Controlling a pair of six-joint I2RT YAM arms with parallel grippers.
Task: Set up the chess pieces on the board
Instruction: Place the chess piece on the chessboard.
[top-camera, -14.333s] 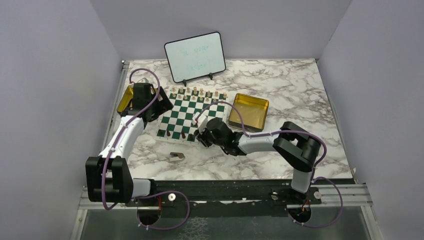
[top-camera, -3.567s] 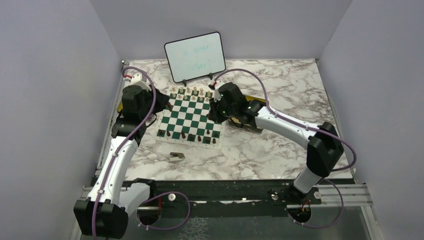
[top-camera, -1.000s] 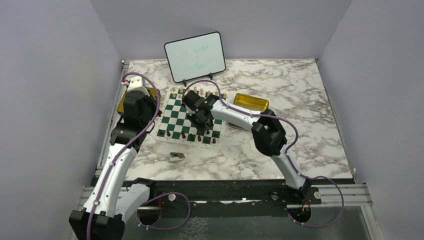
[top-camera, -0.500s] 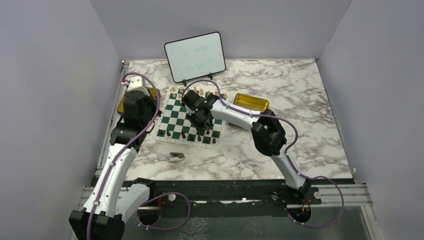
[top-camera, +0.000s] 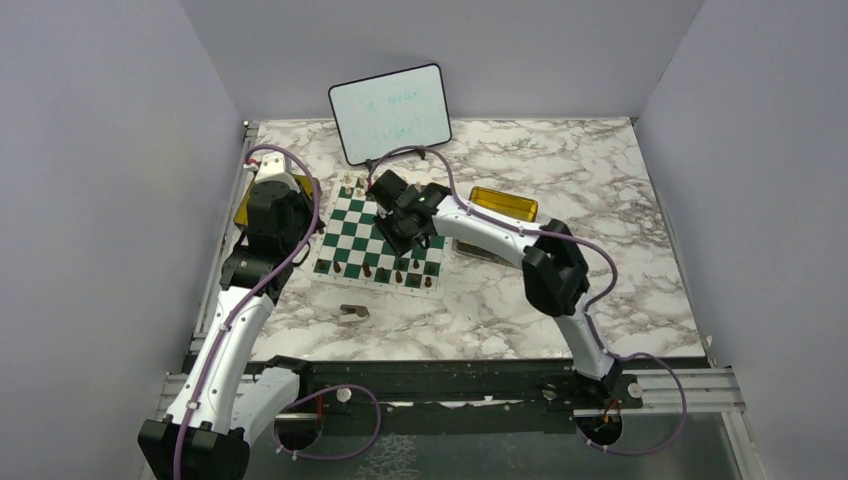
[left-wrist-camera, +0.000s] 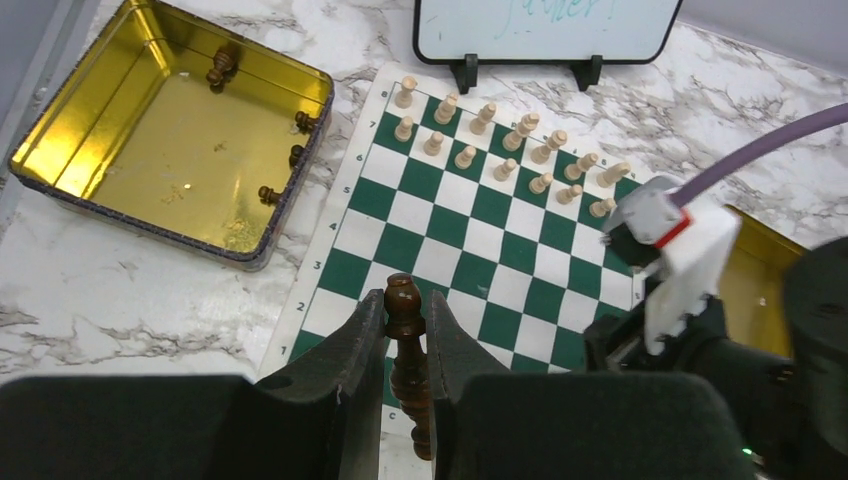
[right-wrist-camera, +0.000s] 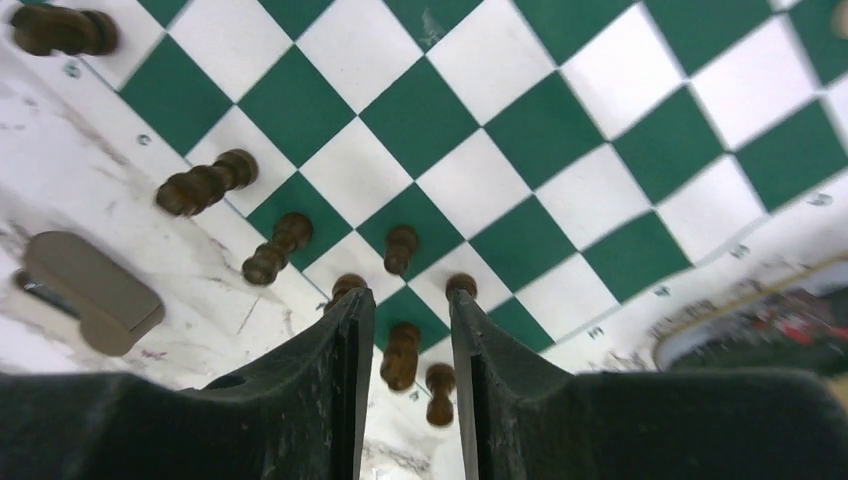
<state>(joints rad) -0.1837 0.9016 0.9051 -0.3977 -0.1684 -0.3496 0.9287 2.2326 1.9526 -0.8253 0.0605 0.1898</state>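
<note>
The green-and-white board (top-camera: 372, 232) lies mid-table. Light chess pieces (left-wrist-camera: 500, 150) fill its two far rows. Several dark pieces (right-wrist-camera: 275, 250) stand in its near rows. My left gripper (left-wrist-camera: 405, 300) hovers by the board's left edge, shut on a dark brown piece (left-wrist-camera: 404, 305) that is upright between the fingers. My right gripper (right-wrist-camera: 405, 320) hangs over the near rows of the board (right-wrist-camera: 430, 110). Its jaws are open, and a dark piece (right-wrist-camera: 400, 355) stands free on the square below the gap. In the top view the right gripper (top-camera: 405, 238) is above the board's middle.
A gold tin (left-wrist-camera: 140, 215) left of the board holds several dark pieces (left-wrist-camera: 215, 68). A second gold tin (top-camera: 505, 203) sits to the right, and a whiteboard (top-camera: 390, 112) stands behind. A brownish-grey stapler (top-camera: 353, 313) lies on the marble in front of the board.
My right gripper's jaws have spread apart and its wrist has shifted slightly toward the board's far side. The left arm and the piece it holds have moved higher.
</note>
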